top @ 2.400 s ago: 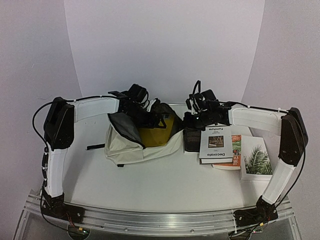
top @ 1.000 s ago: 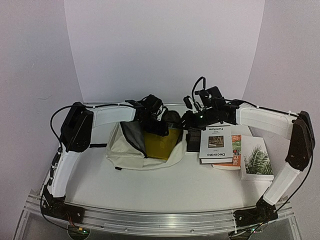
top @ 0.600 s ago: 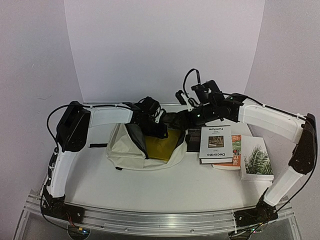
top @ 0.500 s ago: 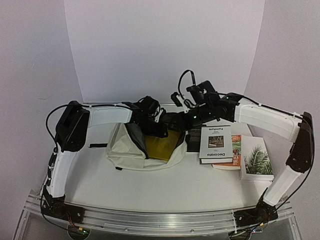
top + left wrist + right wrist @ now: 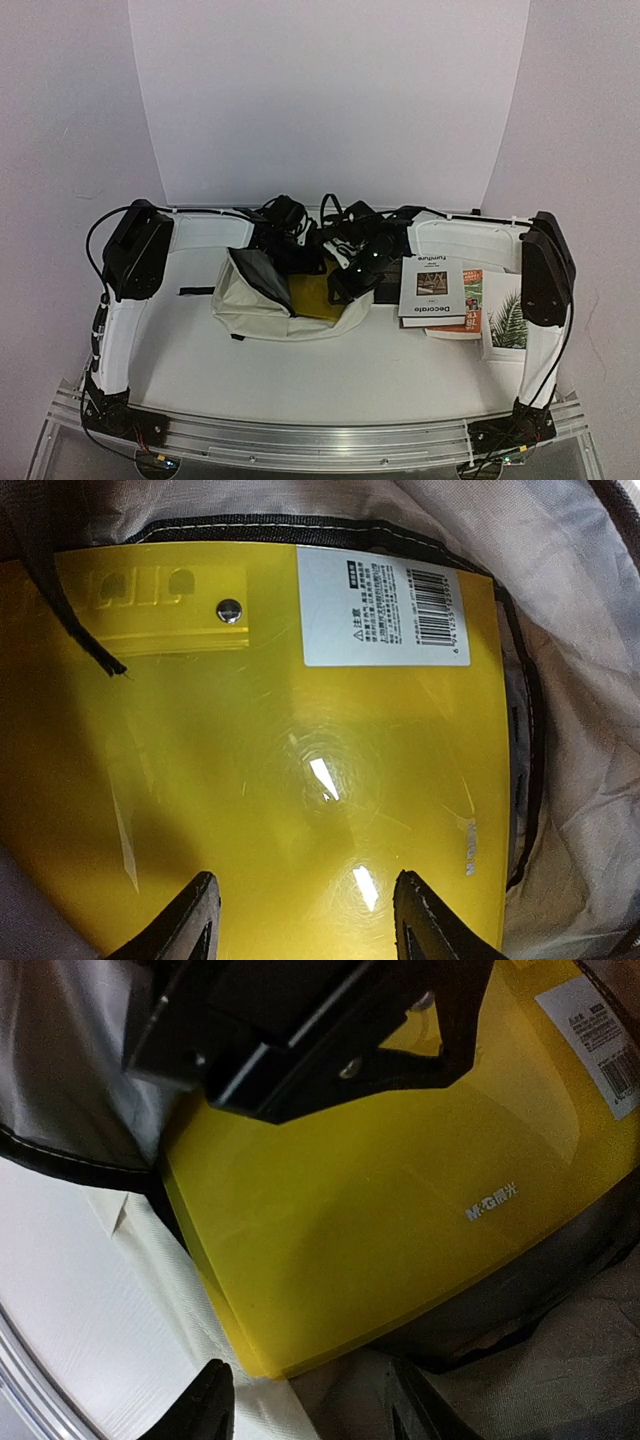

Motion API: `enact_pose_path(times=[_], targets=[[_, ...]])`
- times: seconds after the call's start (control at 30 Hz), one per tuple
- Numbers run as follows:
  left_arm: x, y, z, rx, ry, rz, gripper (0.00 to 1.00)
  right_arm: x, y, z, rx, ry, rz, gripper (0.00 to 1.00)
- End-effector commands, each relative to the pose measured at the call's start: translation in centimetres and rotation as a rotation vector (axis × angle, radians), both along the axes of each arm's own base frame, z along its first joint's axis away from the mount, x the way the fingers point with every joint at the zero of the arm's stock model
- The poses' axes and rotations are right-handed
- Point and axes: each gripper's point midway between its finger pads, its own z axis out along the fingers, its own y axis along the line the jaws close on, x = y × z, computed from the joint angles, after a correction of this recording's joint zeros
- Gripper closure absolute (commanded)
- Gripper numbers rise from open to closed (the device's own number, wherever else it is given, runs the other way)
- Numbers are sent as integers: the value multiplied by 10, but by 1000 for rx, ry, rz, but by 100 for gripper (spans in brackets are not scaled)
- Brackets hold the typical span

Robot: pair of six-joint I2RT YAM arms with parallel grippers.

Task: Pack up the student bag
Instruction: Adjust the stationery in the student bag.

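The student bag (image 5: 243, 300), cream fabric with grey lining (image 5: 590, 680), lies open-mouthed on the table left of centre. Inside it is a flat yellow plastic case (image 5: 311, 295) with a white barcode label (image 5: 385, 605). My left gripper (image 5: 305, 925) hovers open inside the bag mouth, just above the case's face (image 5: 250, 780), with nothing between its fingers. My right gripper (image 5: 310, 1410) is open too, its fingers spread either side of the case's lower corner (image 5: 260, 1360) at the bag's cream edge (image 5: 90, 1280). The left gripper's black body (image 5: 300, 1020) shows at the top of the right wrist view.
Right of the bag lie a white "Decorate" book (image 5: 432, 290), an orange-green book (image 5: 468, 305) under it and a palm-leaf book (image 5: 514, 322). A dark block (image 5: 388, 288) sits between bag and books. A black strap (image 5: 190, 293) trails left of the bag.
The right arm has swung left from above the books down to the bag's mouth, and its jaws have opened. The left gripper has stayed over the yellow case.
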Motion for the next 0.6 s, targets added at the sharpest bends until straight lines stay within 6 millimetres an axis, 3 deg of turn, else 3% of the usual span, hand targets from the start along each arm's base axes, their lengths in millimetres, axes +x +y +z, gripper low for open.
enact_pose_path(times=[0.0,0.17,0.33,0.57], targets=[[7,5,27,-40,-26,28,40,-4,-5,-8,-57,36,20,51],[9,5,20,-38,-15,31,40,-27,-12,-28,-103,120,56,51],[11,3,15,-39,-6,30,40,-49,-7,-32,-61,208,105,52],[12,3,10,-37,2,32,40,-71,8,-34,-8,293,166,62]])
